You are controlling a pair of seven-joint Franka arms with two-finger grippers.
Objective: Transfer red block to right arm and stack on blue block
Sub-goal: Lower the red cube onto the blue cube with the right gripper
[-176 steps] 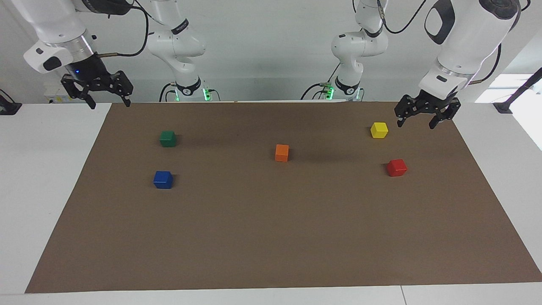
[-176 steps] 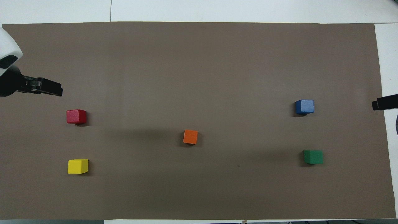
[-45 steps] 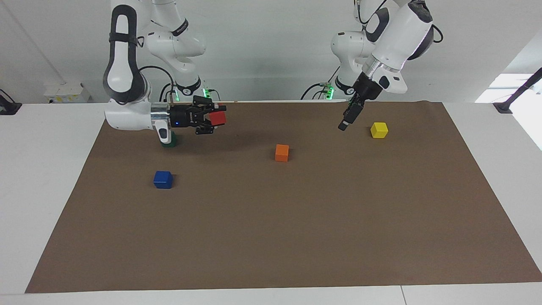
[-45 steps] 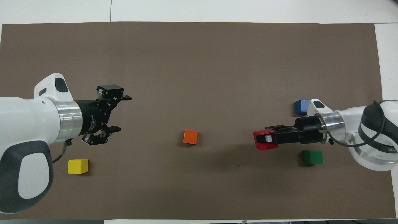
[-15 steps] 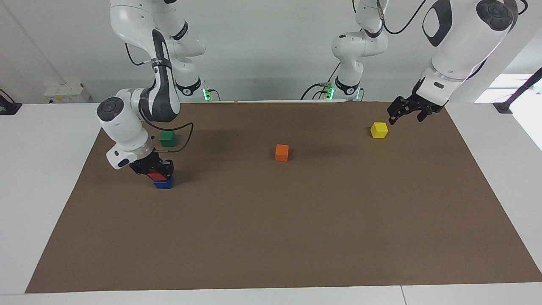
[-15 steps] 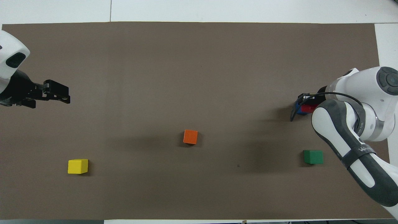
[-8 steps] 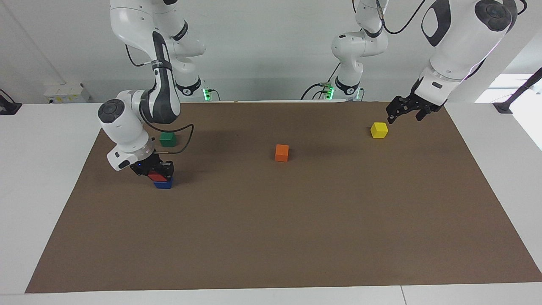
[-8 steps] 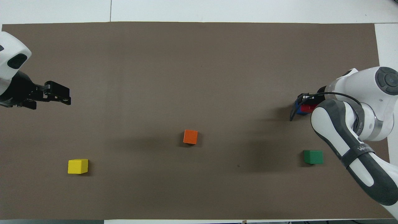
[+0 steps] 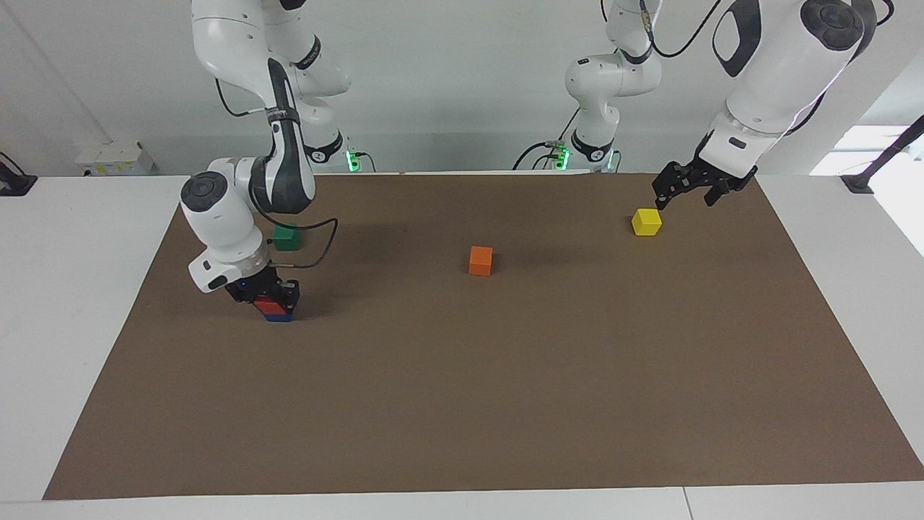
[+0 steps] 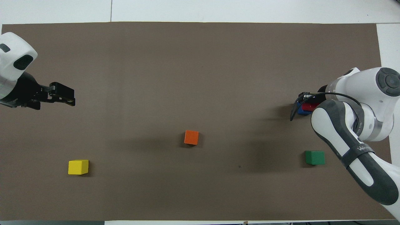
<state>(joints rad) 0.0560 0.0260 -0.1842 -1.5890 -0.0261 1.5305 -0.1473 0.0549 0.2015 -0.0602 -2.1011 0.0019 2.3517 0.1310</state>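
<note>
The red block [image 9: 272, 306] sits on top of the blue block [image 9: 279, 317] toward the right arm's end of the mat. Only a thin strip of the blue block shows under it. My right gripper [image 9: 273, 301], with the blue light on its wrist, points down and is shut on the red block. In the overhead view the right arm covers most of the stack; a bit of the red block [image 10: 308, 107] and of the blue block [image 10: 300, 111] show. My left gripper [image 9: 684, 201] is open and empty, up in the air beside the yellow block [image 9: 646, 222]; it also shows in the overhead view [image 10: 69, 98].
A green block [image 9: 286, 237] lies nearer to the robots than the stack, partly covered by the right arm. An orange block [image 9: 481, 260] lies mid-mat. The brown mat [image 9: 505, 404] covers the white table.
My right gripper has lowered the red block onto the blue block, so less blue shows. My left gripper has drifted a little toward the table's middle.
</note>
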